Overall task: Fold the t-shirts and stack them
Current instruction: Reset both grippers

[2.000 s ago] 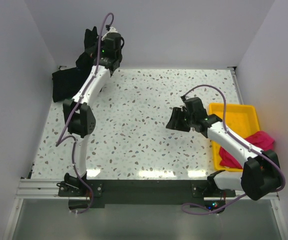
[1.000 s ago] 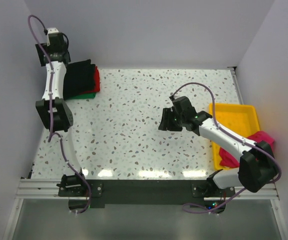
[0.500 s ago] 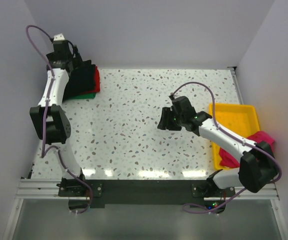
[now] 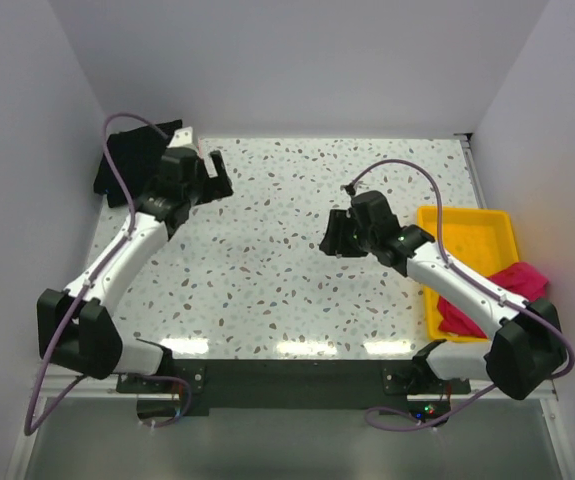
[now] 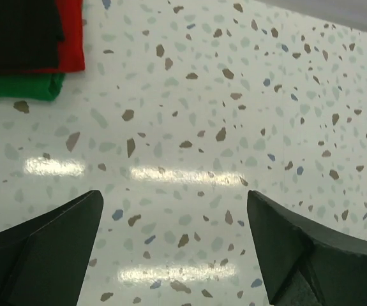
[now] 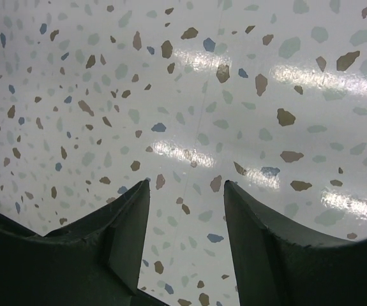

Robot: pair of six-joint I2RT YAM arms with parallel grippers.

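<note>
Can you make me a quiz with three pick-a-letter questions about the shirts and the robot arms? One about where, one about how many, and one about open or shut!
1. Where is the pink t-shirt?
A in the yellow tray
B on a chair
C in a bucket

2. How many colours show in the folded pile?
A one
B three
C five

3. The left gripper is:
A open and empty
B shut tight
C squeezing a ball

Answers:
1 A, it lies in the tray and spills over the side.
2 B, the left wrist view shows black, red and green layers.
3 A, its fingers stand wide apart with only the table between them.
</note>
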